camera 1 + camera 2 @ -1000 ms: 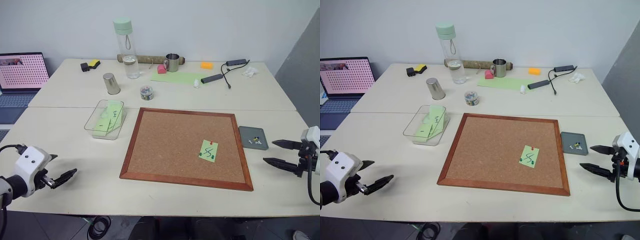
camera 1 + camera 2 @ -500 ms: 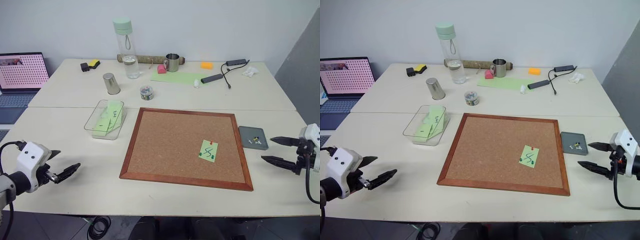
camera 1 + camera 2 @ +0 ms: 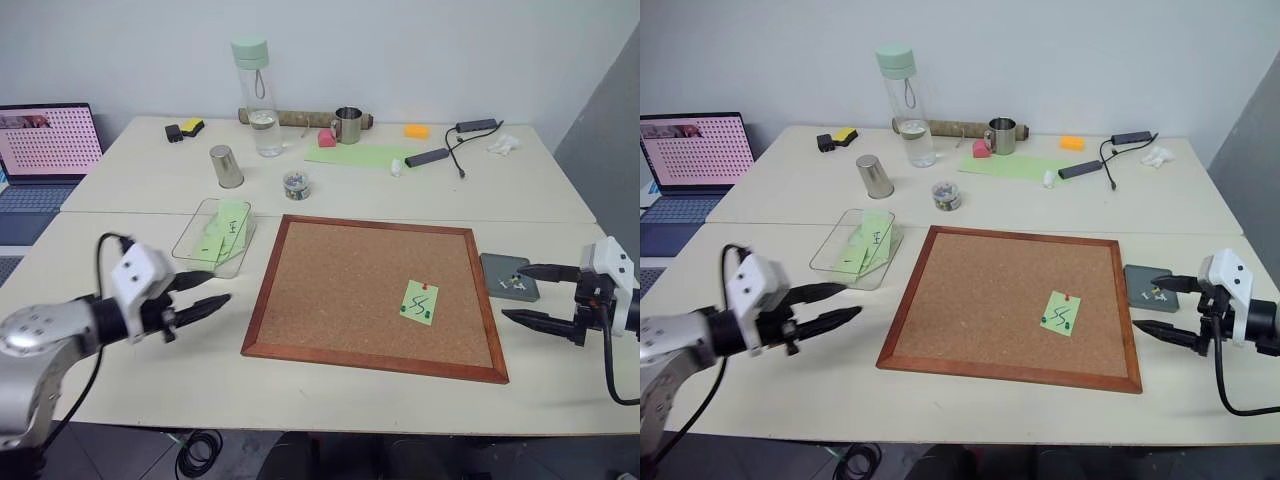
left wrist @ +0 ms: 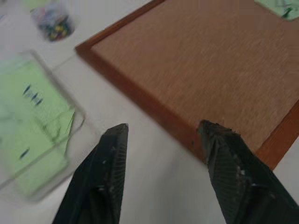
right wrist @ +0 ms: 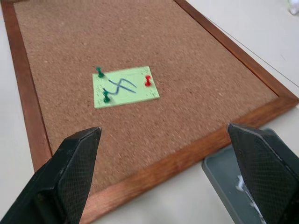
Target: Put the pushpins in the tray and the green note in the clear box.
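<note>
note (image 3: 418, 301) pinned on corkboard (image 3: 340, 280), tray (image 3: 509, 277) right, box (image 3: 212, 236) left

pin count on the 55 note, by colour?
red pin: 1
green pins: 2
total: 3, all stuck in the note on the corkboard

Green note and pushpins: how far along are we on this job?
Little is done for this note: the green note is on the cork board, held by one red and two green pushpins. The tray holds some small bits; the clear box holds other notes. Both the left gripper and right gripper are open, holding nothing. All pins and the note remain.
</note>
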You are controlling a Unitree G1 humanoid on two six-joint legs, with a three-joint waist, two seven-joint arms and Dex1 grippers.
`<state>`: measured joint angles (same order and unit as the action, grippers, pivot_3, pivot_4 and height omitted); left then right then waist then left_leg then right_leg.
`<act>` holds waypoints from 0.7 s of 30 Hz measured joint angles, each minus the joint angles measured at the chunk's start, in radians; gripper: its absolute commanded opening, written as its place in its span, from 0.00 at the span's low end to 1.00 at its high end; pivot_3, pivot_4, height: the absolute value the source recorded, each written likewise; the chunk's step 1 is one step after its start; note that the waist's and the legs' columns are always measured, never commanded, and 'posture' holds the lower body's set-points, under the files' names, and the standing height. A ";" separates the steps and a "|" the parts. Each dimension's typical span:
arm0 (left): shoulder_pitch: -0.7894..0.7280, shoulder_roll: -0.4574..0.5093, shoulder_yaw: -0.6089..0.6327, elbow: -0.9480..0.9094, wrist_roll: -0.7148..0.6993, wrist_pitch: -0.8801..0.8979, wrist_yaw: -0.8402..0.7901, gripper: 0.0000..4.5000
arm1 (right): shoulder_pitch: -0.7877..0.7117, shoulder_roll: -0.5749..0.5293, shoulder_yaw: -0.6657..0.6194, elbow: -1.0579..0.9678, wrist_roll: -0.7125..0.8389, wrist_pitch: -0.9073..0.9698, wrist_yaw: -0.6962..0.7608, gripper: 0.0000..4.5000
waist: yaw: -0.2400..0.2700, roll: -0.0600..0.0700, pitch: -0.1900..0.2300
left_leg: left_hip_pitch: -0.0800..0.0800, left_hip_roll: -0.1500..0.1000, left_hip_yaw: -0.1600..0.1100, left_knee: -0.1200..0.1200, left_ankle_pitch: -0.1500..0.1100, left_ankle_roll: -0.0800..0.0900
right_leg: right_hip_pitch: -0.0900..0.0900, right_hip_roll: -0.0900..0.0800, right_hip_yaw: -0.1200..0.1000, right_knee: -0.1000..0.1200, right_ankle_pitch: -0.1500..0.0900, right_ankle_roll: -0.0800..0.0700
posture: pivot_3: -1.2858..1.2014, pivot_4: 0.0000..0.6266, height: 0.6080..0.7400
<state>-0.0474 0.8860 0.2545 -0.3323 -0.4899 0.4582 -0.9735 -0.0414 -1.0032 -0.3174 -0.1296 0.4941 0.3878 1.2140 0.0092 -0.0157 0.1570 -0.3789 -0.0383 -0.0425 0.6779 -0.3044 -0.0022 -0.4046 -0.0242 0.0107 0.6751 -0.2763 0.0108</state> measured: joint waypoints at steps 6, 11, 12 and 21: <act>-0.228 -0.155 -0.309 0.042 0.060 -0.011 -0.022 0.09 | -0.057 0.035 0.069 -0.095 0.013 0.067 -0.058 1.00 | -0.002 -0.001 0.000 | 0.000 0.000 0.000 0.001 0.000 0.000 | 0.000 0.001 0.000 0.001 0.000 0.000 | 0.52 0.24 1.00; -0.345 -0.276 -0.442 0.185 0.149 -0.091 -0.035 0.01 | -0.130 0.084 0.143 -0.105 0.007 0.101 -0.106 1.00 | -0.003 -0.001 0.001 | 0.000 0.000 0.000 0.002 0.000 0.000 | 0.000 0.002 0.001 0.002 0.000 0.000 | 0.52 0.24 1.00; -0.358 -0.302 -0.459 0.218 0.167 -0.113 -0.034 0.01 | -0.143 0.096 0.161 -0.103 -0.003 0.102 -0.117 1.00 | -0.003 -0.001 0.001 | 0.000 0.000 0.000 0.002 0.000 0.000 | 0.000 0.002 0.001 0.002 0.000 0.000 | 0.52 0.24 1.00; -0.405 -0.463 -0.527 0.535 0.285 -0.309 -0.021 0.01 | -0.285 0.196 0.315 0.010 -0.102 0.125 -0.211 1.00 | -0.004 -0.002 0.001 | -0.001 -0.001 0.000 0.003 0.000 -0.001 | -0.001 0.002 0.000 0.002 0.000 0.000 | 0.52 0.24 1.00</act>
<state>-0.4525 0.4232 -0.2728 0.2025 -0.2051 0.1492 -0.9942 -0.3264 -0.8074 -0.0026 -0.1193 0.3926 0.5126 1.0031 0.0056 -0.0174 0.1575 -0.3796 -0.0388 -0.0428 0.6804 -0.3039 -0.0028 -0.4055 -0.0227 0.0112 0.6770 -0.2761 0.0112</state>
